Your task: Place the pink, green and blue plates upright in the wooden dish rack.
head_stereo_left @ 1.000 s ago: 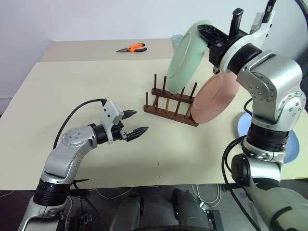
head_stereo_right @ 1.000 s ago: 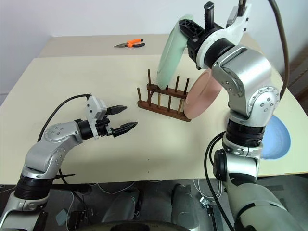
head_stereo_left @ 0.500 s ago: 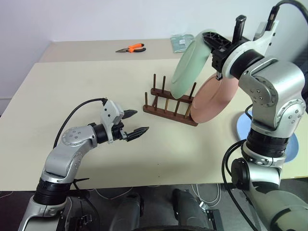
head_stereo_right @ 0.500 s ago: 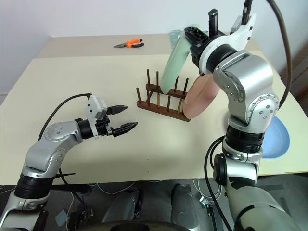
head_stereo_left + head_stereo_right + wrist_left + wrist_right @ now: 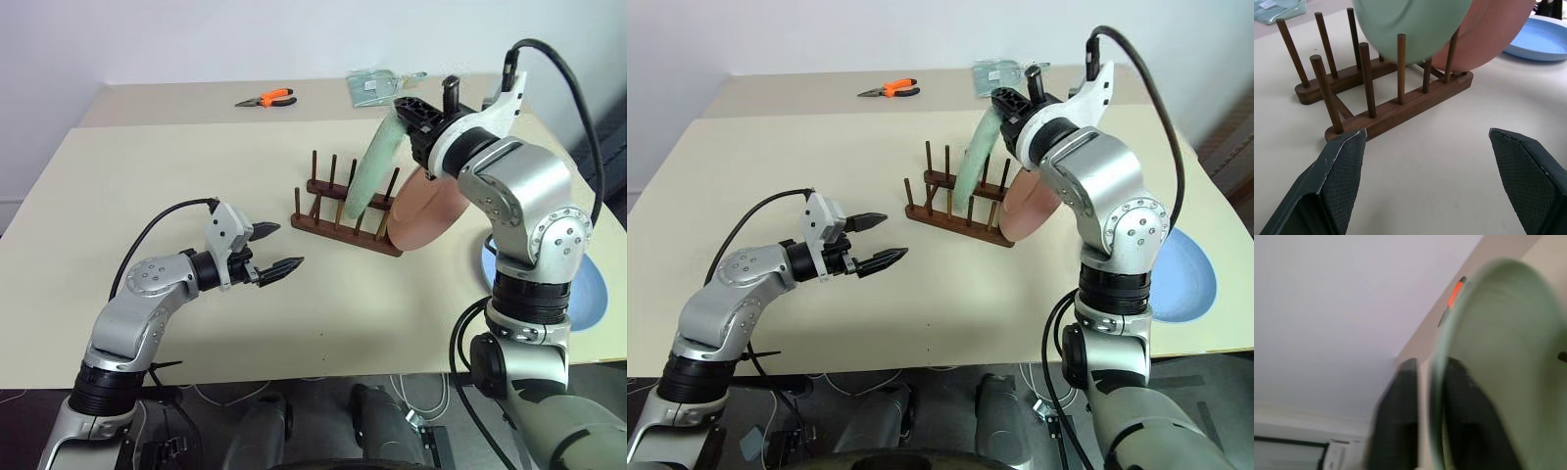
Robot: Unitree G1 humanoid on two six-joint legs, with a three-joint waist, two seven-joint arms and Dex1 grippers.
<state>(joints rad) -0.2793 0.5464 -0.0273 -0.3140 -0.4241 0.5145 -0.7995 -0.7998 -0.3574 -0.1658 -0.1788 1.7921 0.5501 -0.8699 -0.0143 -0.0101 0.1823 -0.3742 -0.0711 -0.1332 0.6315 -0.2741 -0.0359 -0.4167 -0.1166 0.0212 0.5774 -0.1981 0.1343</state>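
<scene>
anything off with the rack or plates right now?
Nothing spilled or damaged. The green plate leans in the wooden dish rack with the right gripper at its rim; the pink plate leans at the rack's end.

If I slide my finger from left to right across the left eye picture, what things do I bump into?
left gripper → wooden dish rack → green plate → pink plate → blue plate.
</scene>
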